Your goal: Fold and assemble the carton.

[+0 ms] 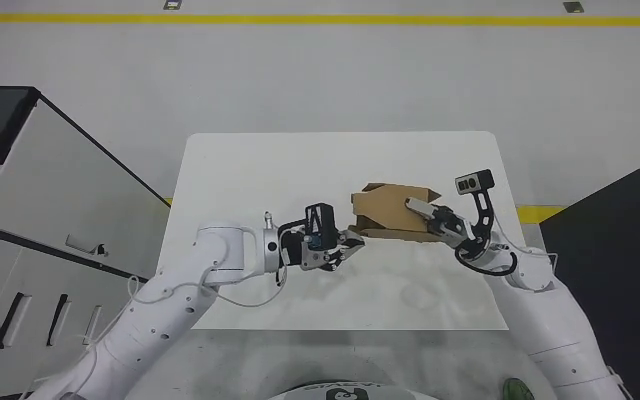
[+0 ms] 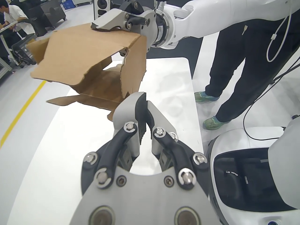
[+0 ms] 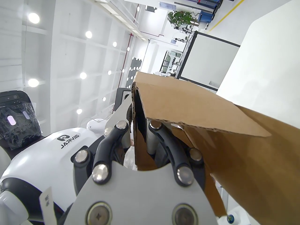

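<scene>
The left gripper (image 2: 145, 100) is seen with its fingers (image 2: 127, 113) pressed together and nothing visibly caught between them. It is placed just beside the near corner of the carton (image 1: 388, 208), at about 8 o'clock of it in the top view. The right gripper (image 3: 138, 118) is clamped on the carton's upper panel at the 3 o'clock end, one finger laid on top and the other tucked beneath. The carton is found half-opened, held above the table (image 1: 300, 180), right of centre. Its long axis is run roughly from 9 to 3 o'clock, and its open mouth and loose flaps are turned toward 9 o'clock. A lower flap appears to be hung clear of the table. The flaps at the open end are judged not yet folded. The free left arm is judged the nearer one for that move, the carton lying at about 2 o'clock from it.
</scene>
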Controlling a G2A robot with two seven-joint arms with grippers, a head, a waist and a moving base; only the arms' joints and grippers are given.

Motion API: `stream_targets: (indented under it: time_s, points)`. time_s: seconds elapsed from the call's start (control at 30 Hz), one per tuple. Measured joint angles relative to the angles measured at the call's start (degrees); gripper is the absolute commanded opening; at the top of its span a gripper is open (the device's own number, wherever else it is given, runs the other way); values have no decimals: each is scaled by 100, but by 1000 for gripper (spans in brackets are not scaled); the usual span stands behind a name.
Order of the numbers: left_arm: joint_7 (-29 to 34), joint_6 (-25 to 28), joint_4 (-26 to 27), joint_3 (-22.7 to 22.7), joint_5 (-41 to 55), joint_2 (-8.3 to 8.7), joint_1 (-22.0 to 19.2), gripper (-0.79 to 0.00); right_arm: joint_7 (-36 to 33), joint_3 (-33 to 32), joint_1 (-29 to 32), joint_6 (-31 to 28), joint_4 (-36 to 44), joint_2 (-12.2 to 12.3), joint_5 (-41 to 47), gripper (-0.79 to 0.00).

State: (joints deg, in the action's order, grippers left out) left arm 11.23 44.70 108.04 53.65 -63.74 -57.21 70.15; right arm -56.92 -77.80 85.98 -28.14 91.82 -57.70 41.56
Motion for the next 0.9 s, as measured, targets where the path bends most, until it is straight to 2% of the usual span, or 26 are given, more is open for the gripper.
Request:
stream_targets:
  time_s: [0.9]
  points:
    - [83, 89, -137, 105, 21, -26, -31, -785, -965, 255, -395, 981, -531, -66, 332, -785]
